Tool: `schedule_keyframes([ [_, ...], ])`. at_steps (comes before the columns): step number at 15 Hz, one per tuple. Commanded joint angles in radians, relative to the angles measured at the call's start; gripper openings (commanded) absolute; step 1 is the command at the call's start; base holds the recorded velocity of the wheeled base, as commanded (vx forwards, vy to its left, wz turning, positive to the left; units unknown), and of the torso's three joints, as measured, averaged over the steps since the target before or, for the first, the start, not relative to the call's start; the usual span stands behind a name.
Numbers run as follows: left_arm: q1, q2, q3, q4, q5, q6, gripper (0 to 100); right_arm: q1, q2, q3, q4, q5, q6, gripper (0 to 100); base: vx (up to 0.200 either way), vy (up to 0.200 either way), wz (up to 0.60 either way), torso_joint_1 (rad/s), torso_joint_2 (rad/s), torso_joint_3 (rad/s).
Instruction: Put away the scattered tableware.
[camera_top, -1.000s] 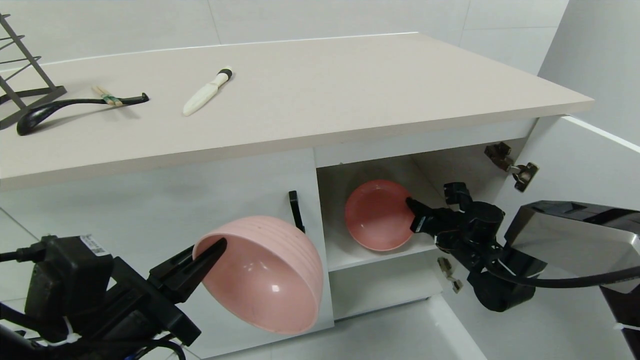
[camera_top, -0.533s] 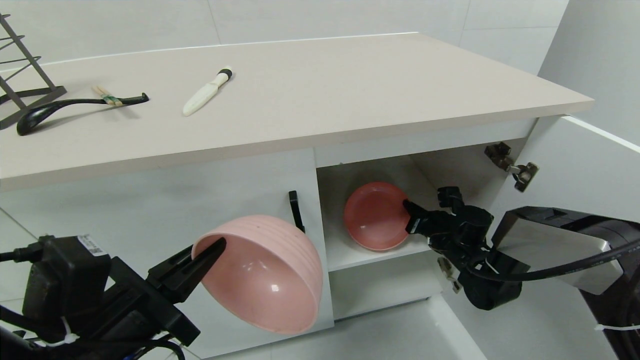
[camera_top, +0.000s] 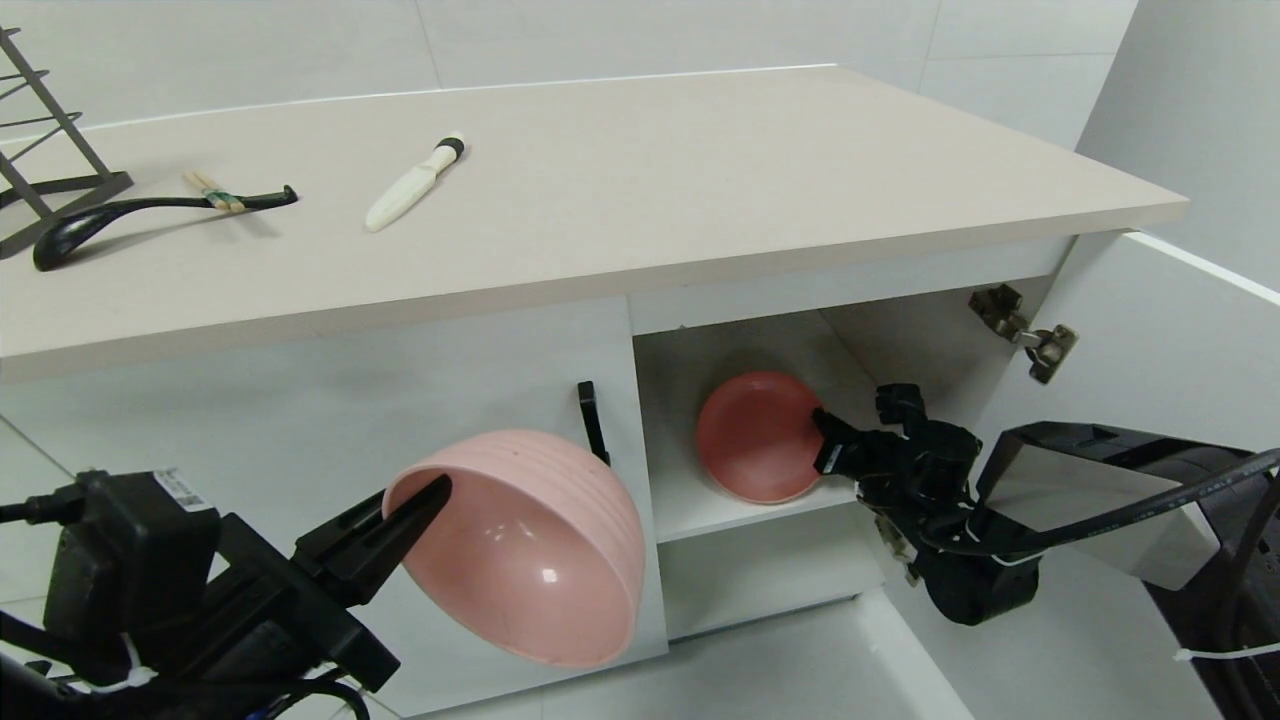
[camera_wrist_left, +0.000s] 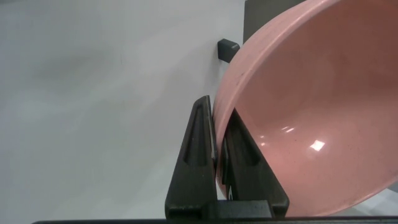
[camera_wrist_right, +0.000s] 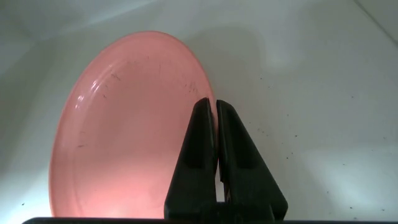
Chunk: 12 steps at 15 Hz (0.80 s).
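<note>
Inside the open cabinet, in the head view, the right gripper (camera_top: 824, 440) has brought the red plate (camera_top: 757, 437) a little deeper and lower than a moment before. The plate now stands tilted on the shelf (camera_top: 690, 515), and its lower rim seems to touch it. The left gripper (camera_top: 425, 500) has not moved and holds the pink bowl (camera_top: 530, 560) before the closed door. In the left wrist view, the fingers (camera_wrist_left: 200, 143) pinch the bowl's rim. In the right wrist view, the fingers (camera_wrist_right: 199, 143) are closed on the plate's rim. I judge the plate nearly stored, with the release next, while the bowl waits its turn.
</note>
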Motion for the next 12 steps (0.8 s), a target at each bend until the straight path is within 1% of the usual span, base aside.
schedule_keyframes([
  [1, 0.0, -0.002, 0.0, -0.001, 0.0, 0.0, 0, 0.0, 0.014, -0.034, -0.001, -0.007, -0.035, 100, 0.0, 0.0, 0.0, 0.0, 0.0, 0.0],
  [5, 0.0, -0.001, 0.0, -0.001, 0.0, 0.0, 0, -0.006, -0.015, -0.037, -0.001, -0.013, -0.141, 100, 0.0, 0.0, 0.0, 0.0, 0.0, 0.0],
  [6, 0.0, 0.002, 0.0, -0.001, 0.0, -0.008, 0, -0.014, -0.084, 0.009, -0.001, -0.012, -0.239, 100, 0.0, 0.0, 0.0, 0.0, 0.0, 0.0],
  [8, 0.0, 0.004, 0.0, -0.001, 0.0, -0.011, 0, 0.005, -0.268, 0.221, -0.001, -0.002, -0.302, 100, 0.0, 0.0, 0.0, 0.0, 0.0, 0.0],
  [9, 0.0, 0.004, 0.0, -0.001, 0.0, -0.011, 0, 0.019, -0.317, 0.285, -0.001, -0.002, -0.317, 100, 0.0, 0.0, 0.0, 0.0, 0.0, 0.0],
  [10, 0.0, 0.006, 0.0, -0.001, 0.0, -0.011, 0, 0.049, -0.463, 0.471, -0.001, -0.002, -0.348, 100, 0.0, 0.0, 0.0, 0.0, 0.0, 0.0],
  [11, 0.0, 0.007, 0.0, -0.001, 0.002, -0.008, 0, 0.066, -0.547, 0.564, -0.001, -0.002, -0.35, 100, 0.0, 0.0, 0.0, 0.0, 0.0, 0.0],
  [12, 0.0, 0.009, 0.0, -0.001, 0.002, 0.003, 0, 0.085, -0.633, 0.661, -0.001, -0.002, -0.35, 100, 0.0, 0.0, 0.0, 0.0, 0.0, 0.0],
])
